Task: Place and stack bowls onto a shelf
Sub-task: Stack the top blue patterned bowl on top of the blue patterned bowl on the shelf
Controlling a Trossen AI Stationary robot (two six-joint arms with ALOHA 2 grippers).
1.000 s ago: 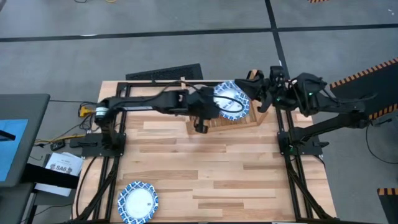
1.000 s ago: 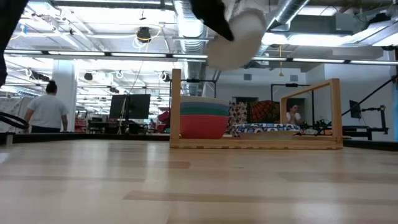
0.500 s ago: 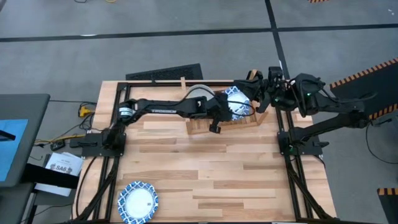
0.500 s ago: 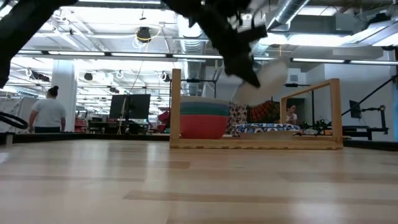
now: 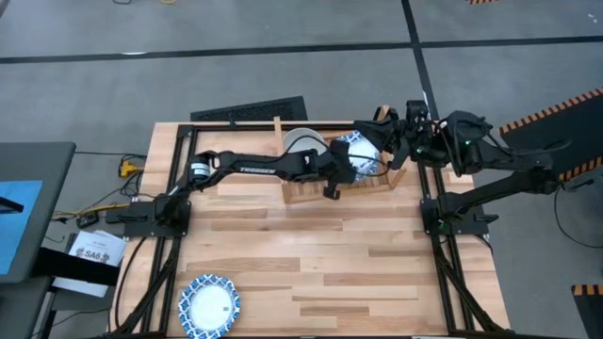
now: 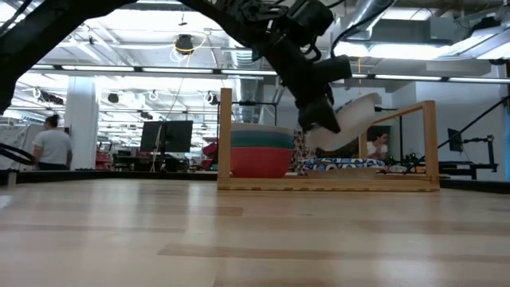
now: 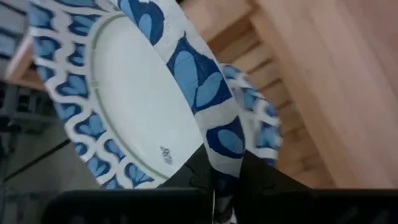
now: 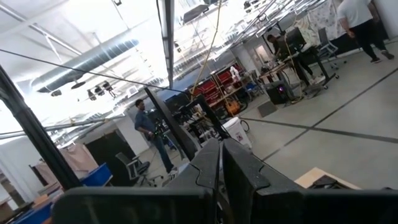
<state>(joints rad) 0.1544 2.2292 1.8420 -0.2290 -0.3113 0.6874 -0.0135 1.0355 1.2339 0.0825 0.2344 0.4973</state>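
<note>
Low view | left end effector (image 6: 320,119) pinches tilted white blue-rimmed plate (image 6: 348,119) by its rim | above light-wood slatted shelf (image 6: 327,184) | right end effector (image 8: 219,163) pressed together.

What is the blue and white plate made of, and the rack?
The plate in the left gripper looks like glazed ceramic: smooth, shiny, with a printed blue rim; it could be hard plastic. The rack looks like bare light wood, with visible grain.

2 black arms on black frame mounts. Left arm (image 5: 250,168): slim tube link with small white lettering, silver ring at one joint. Right arm (image 5: 490,151): bulkier dark housings, green light at 9 o'clock of its wrist block, loose black cabling.
</note>
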